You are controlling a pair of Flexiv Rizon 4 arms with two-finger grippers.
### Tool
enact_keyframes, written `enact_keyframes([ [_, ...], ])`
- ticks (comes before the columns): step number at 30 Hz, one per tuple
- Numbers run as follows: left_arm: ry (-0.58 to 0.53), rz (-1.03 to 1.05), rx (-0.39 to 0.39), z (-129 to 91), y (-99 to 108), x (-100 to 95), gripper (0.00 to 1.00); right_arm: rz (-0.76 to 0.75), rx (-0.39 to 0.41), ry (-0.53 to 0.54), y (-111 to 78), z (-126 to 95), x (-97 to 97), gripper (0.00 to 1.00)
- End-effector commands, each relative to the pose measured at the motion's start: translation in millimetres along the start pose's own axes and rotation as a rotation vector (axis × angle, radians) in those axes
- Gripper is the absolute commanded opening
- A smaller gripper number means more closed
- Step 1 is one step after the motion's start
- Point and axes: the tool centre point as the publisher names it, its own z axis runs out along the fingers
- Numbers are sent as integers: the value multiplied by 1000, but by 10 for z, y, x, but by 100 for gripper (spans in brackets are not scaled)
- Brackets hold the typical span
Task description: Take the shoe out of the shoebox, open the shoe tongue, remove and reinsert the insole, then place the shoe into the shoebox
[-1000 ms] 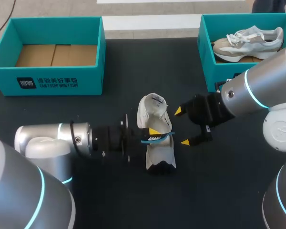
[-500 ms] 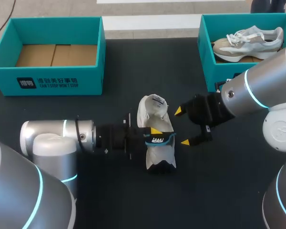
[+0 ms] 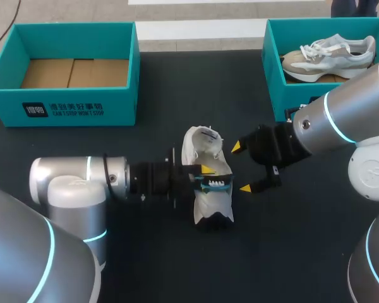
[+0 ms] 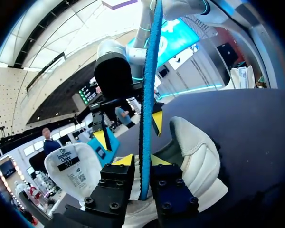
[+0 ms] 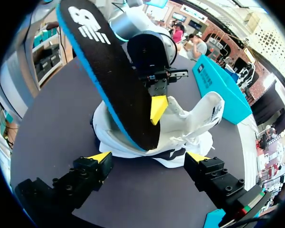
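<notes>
The head camera looked down on the shoe [image 3: 211, 203] from high behind. Both wrist cameras sat close beside it, facing each other across it; all three views shared it.

Upright insole [image 5: 114, 80] in shoe [image 5: 199, 121] opening

A dark table [image 3: 145, 265] carries a teal box [image 3: 281, 95] holding a pale sneaker [image 3: 331, 55].

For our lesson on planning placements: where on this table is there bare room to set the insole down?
Bare table lies between the empty shoebox and the other shoebox, and along the near edge in front of the shoe. The middle is crowded: left gripper shut on the insole, right gripper open beside the shoe.
</notes>
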Motion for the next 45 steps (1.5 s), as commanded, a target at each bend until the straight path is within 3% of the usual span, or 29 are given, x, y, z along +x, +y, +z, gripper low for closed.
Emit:
enact_keyframes([
  [1,-1,5,-3,-18,-81,0,25,0,1,-1,5,6,5,100],
  [13,6,13,2,-67,-267,-24,24,0,1,-1,5,6,5,100],
  [19,34,-15,-55,-134,-389,19,19,0,1,-1,5,6,5,100],
  [24,35,-18,-92,-210,-420,61,12,0,1,-1,5,6,5,100],
  [27,38,-20,-92,-221,-422,80,0,0,1,-1,5,6,5,100],
  [45,87,67,-77,-70,36,38,0,0,1,-1,5,6,5,100],
])
